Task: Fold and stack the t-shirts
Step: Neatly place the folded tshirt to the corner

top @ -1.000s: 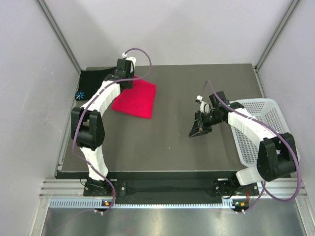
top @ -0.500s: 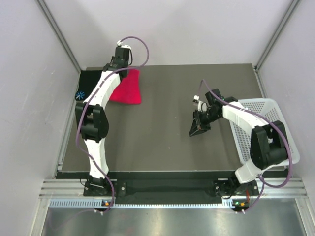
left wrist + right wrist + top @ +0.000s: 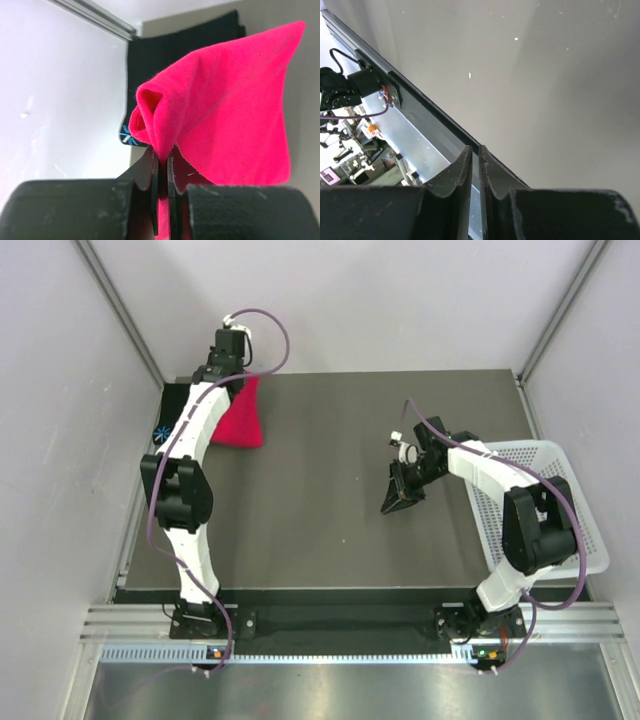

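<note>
Well, my left arm (image 3: 200, 425) stretches far out; the left gripper (image 3: 162, 157) pinches the red shirt (image 3: 230, 100) just beside the black shirt (image 3: 185, 45). My right gripper (image 3: 475, 150), closed on nothing, hangs far from the black shirt.

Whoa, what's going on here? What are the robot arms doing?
The left gripper has the red-pink t-shirt pinched between its fingers and holds it up, bunched, by the black t-shirt lying in the table's far left corner. The right gripper is shut on nothing, over the middle of the table near the white basket. The shirts aren't stacked yet.
</note>
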You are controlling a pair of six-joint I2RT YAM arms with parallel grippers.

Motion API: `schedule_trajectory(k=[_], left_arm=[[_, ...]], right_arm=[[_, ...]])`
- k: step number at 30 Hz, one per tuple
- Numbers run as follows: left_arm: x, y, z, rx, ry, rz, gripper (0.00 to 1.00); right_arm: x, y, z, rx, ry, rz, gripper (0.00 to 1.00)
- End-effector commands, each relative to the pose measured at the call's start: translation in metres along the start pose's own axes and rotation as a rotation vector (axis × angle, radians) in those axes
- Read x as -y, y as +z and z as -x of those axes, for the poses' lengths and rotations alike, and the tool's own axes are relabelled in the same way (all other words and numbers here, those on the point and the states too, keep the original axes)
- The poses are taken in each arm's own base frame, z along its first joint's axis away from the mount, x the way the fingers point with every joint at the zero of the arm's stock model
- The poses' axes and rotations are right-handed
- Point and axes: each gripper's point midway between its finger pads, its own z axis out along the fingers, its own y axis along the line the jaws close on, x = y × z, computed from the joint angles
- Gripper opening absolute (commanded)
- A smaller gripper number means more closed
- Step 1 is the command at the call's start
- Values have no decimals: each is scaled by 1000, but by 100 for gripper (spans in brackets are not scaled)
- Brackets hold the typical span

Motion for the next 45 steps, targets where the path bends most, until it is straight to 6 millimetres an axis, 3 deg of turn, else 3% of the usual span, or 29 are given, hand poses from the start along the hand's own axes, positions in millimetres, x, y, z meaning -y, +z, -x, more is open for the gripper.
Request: schedule_trajectory(k=[1, 17, 27, 45], left_arm=[[-59, -37, 52, 163, -65, 102, 0], [-85, -29, 63, 199, -59, 134, 0], [-76, 0, 53, 181, -45, 107, 0], [-79, 43, 32, 138, -47, 128, 0]], right_arm=[[-8, -4, 12, 18, -40, 20, 10], [-8, -1, 15, 16, -31, 21, 9], [-4, 0, 11, 8, -20, 11, 9], [1, 3, 15, 8, 12, -9, 9]])
